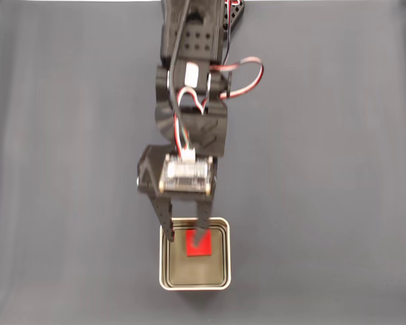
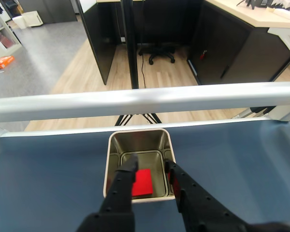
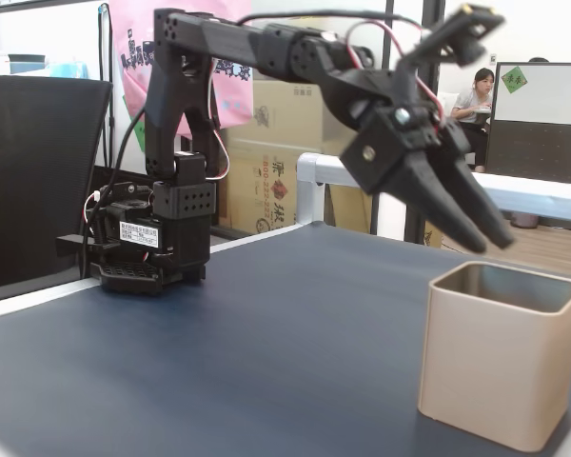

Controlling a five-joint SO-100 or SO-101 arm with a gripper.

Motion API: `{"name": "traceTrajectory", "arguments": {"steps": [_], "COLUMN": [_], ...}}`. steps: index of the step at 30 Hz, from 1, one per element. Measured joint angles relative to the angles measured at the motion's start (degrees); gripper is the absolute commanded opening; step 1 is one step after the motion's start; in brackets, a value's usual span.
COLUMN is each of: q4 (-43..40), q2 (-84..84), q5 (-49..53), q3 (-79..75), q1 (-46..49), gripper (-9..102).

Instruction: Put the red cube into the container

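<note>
Fingers parted above the container; red cube inside.

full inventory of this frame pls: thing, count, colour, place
red cube: 1, bright red, lying on the floor of the container.
container: 1, white-rimmed square tin, grey-olive inside, standing on the table below the hand.
table: 1, dark blue-grey surface with a pale metal rail along its far edge in the wrist view.
arm: 1, black, reaching from its base toward the container.
hand: 1, black, two fingers apart, above the container opening, holding nothing.
</note>
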State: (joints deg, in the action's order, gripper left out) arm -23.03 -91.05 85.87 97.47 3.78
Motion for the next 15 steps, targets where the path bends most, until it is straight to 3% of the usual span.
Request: {"name": "traceTrajectory", "arguments": {"steps": [15], "q4": [1.1], "q2": [-45.4], "q5": [0.0], "q3": [42.5], "q1": [-2.6], "gripper": [0]}}
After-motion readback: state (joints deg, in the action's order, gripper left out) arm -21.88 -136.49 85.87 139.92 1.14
